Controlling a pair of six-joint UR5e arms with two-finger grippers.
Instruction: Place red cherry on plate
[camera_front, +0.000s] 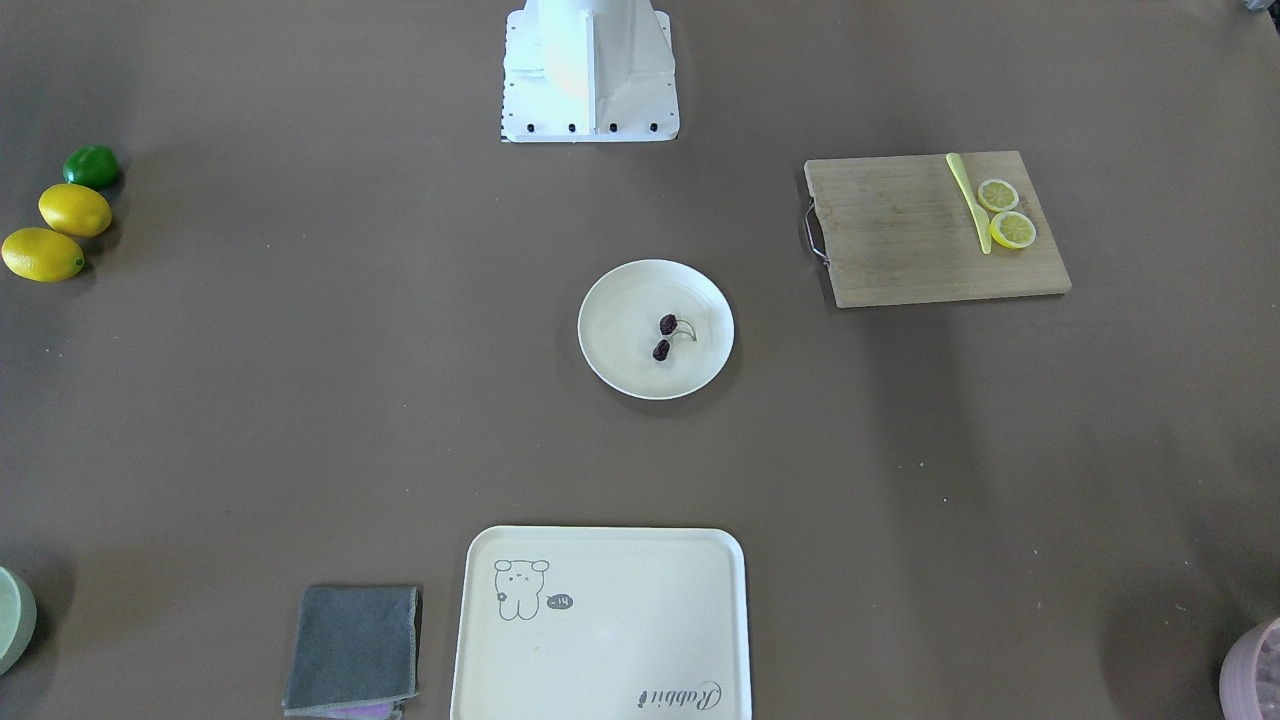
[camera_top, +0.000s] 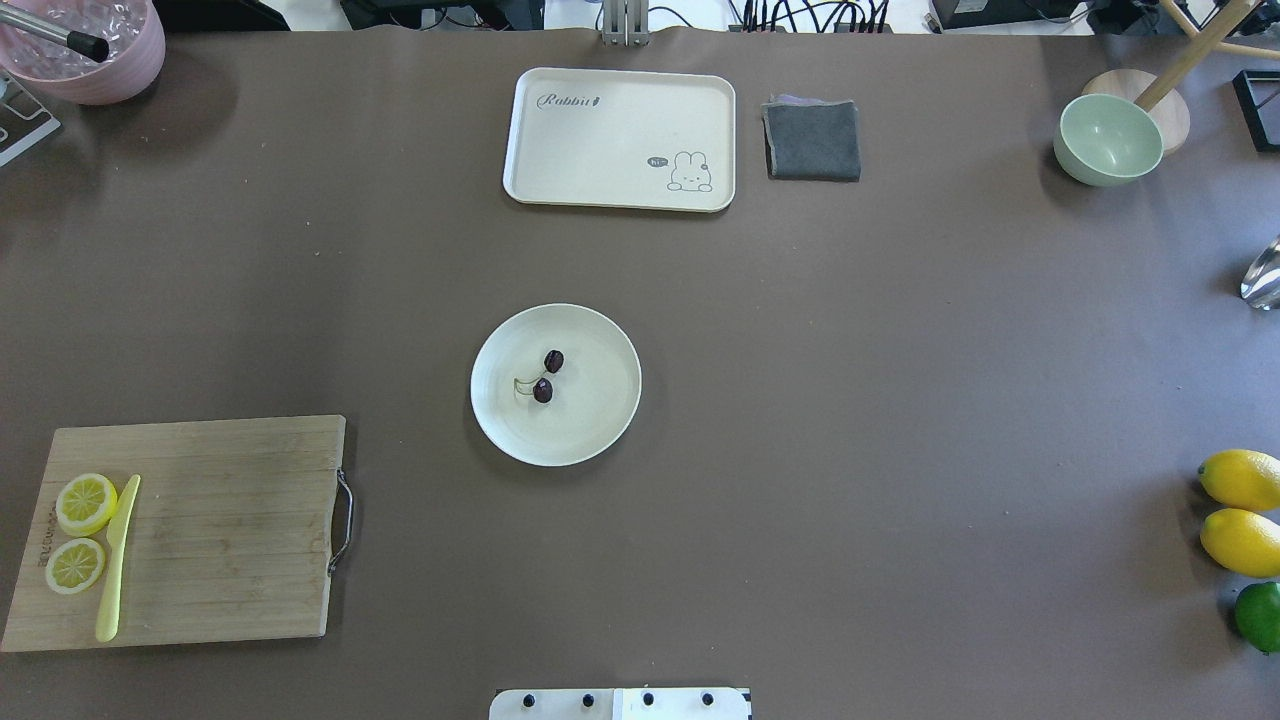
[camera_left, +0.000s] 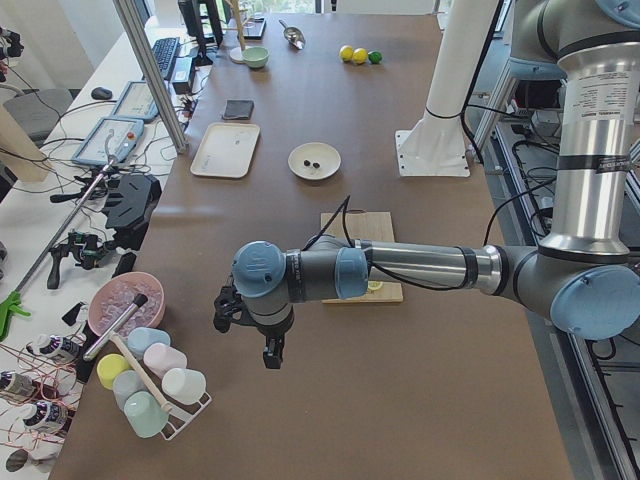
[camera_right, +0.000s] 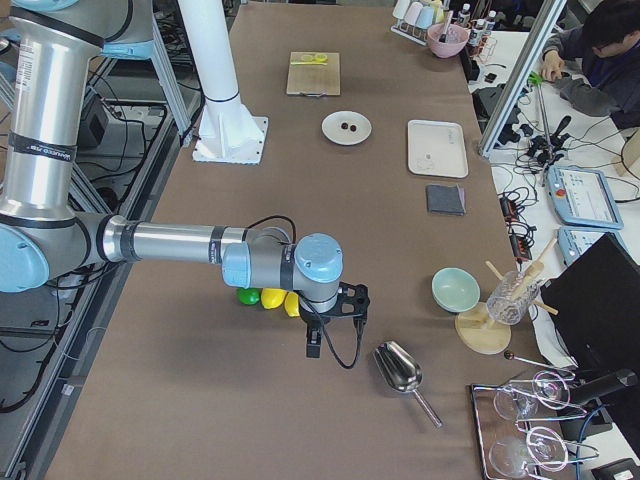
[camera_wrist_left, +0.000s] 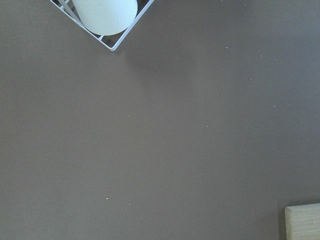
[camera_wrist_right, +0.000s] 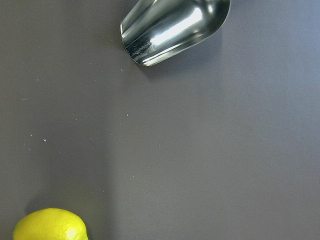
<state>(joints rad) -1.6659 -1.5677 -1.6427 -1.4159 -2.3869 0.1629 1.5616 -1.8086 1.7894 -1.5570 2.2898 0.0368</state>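
Note:
The red cherry (camera_front: 664, 337) (camera_top: 548, 376), two dark maroon fruits on thin green stems, lies inside the round cream plate (camera_front: 620, 365) (camera_top: 590, 420) at the table's centre. Neither arm is near it. My left gripper (camera_left: 270, 358) hangs over bare table at the table's left end, near the cup rack, and I cannot tell whether it is open or shut. My right gripper (camera_right: 312, 348) hangs at the opposite end, between the lemons and a metal scoop, and its state is just as unclear. No fingers show in either wrist view.
A wooden cutting board (camera_top: 230, 530) carries two lemon slices (camera_top: 85, 502) and a yellow knife (camera_top: 115, 560). A rabbit tray (camera_top: 620, 120) and grey cloth (camera_top: 812, 140) lie at the far side. Two lemons (camera_top: 1240, 510), a lime (camera_top: 1258, 615), a green bowl (camera_top: 1108, 138) and a scoop (camera_wrist_right: 170, 27) are on the right.

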